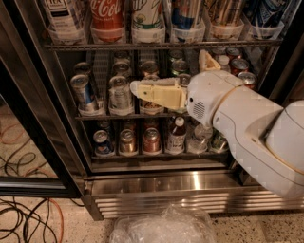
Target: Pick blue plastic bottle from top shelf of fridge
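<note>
**Gripper empty at the can rack, tea bottle up top untouched**

Your cream two-finger gripper (168, 70) hangs in front of the middle wire rack (95, 116) of cans, just below the dark wire top shelf (166, 46). It is released and spread wide, with nothing between the fingers. One long finger (156, 93) lies level and points to 9 o'clock across the cans. The other finger (207, 60) points up to 12. Can't tell whether the long finger touches a can. The bulky white arm (251, 128) comes in from 4 o'clock of the frame.

Up top is a clear plastic bottle with a white label and dark lettering. It stands at 10 o'clock from the gripper, well apart from it. It sits upright in the leftmost clear plastic cup holder (64, 37) on the top shelf of the black-framed drinks fridge (28, 104). Its cap is cut off by the frame edge. At its 3 o'clock, just beside it, stands a red Coca-Cola bottle (107, 14), then a white-and-green labelled bottle (147, 14).

On the lowest rack, a small brown bottle with a white cap (176, 135) stands at 6 o'clock from the gripper, with a red can (152, 141) at its 9 o'clock. The stainless louvred base (190, 190) runs below. On the floor, a crumpled clear plastic bag (164, 228) lies at 6 o'clock of the frame and tangled cables (23, 223) at 8 o'clock.
</note>
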Controlling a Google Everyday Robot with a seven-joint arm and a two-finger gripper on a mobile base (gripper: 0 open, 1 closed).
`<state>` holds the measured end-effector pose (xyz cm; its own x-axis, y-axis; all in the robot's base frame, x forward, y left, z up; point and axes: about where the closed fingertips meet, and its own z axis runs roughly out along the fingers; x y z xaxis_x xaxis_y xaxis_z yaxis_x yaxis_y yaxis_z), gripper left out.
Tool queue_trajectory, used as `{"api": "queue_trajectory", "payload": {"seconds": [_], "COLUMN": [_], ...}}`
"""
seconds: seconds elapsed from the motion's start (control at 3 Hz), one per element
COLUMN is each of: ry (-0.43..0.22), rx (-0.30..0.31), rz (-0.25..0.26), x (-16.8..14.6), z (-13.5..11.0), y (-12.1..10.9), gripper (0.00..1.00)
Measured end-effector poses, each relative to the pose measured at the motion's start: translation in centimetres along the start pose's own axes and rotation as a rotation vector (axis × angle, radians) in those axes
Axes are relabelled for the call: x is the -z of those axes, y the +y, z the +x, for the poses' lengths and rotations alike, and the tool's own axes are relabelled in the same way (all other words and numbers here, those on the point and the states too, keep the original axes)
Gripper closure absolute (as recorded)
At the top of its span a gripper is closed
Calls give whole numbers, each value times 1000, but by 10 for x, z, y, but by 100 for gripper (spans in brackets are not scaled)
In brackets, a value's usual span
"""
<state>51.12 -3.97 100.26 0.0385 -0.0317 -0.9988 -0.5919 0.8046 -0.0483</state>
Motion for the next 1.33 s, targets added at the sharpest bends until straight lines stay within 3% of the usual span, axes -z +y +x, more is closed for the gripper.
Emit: {"api": "queue_trajectory", "payload": {"seconds": [0.67,1.33], "ry": [-1,-5], "rx": [34,116], "rz": [-5,-21], "x": [-1,-1], "z": [-3,-4], "y": [7,44], "gripper": [0,0]}}
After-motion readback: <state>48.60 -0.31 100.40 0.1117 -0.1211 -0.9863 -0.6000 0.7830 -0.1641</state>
